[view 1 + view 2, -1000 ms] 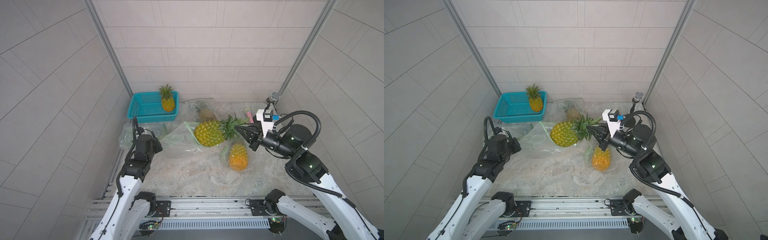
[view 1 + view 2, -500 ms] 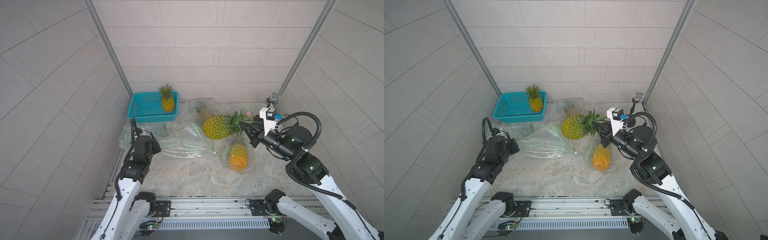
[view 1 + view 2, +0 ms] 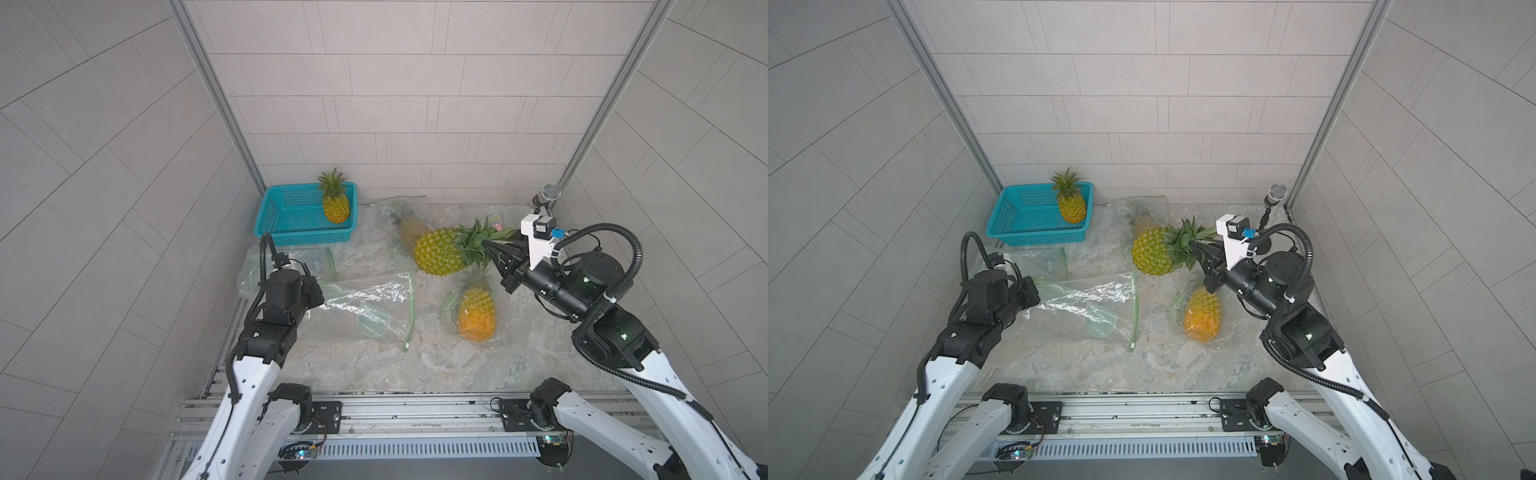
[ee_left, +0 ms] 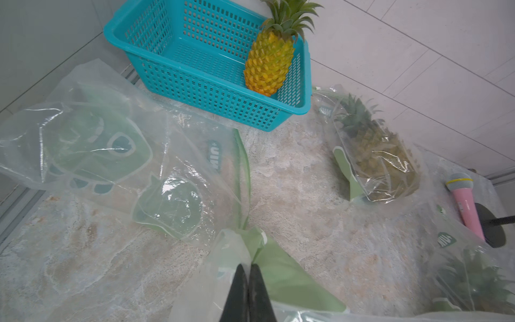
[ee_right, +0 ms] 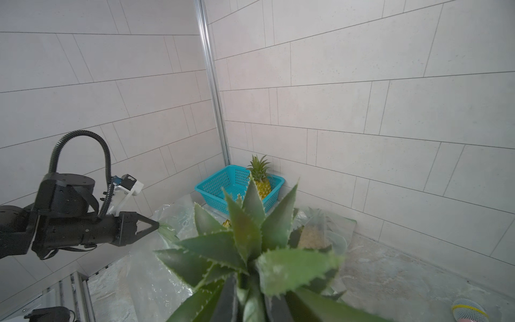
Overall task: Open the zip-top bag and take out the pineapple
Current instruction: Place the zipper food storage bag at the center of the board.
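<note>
My right hand [image 3: 493, 252] is clenched on the leafy crown of the pineapple [image 3: 439, 254], holding it clear above the bench [image 3: 374, 365], right of centre and toward the far side. The fruit lies sideways with its body pointing left. Its skin is yellow-green in diamond scales, and its spiky green leaves fan toward my wrist. It is out of the zip-top bag [image 3: 365, 309], which lies flat and clear, green along its zip edge, left of centre. My left hand [image 4: 247, 267] is pinched tight on that bag's green corner.

Bright even light, faint shadows, glare on the bag [image 3: 361, 309], wide-angle distortion at edges.
</note>
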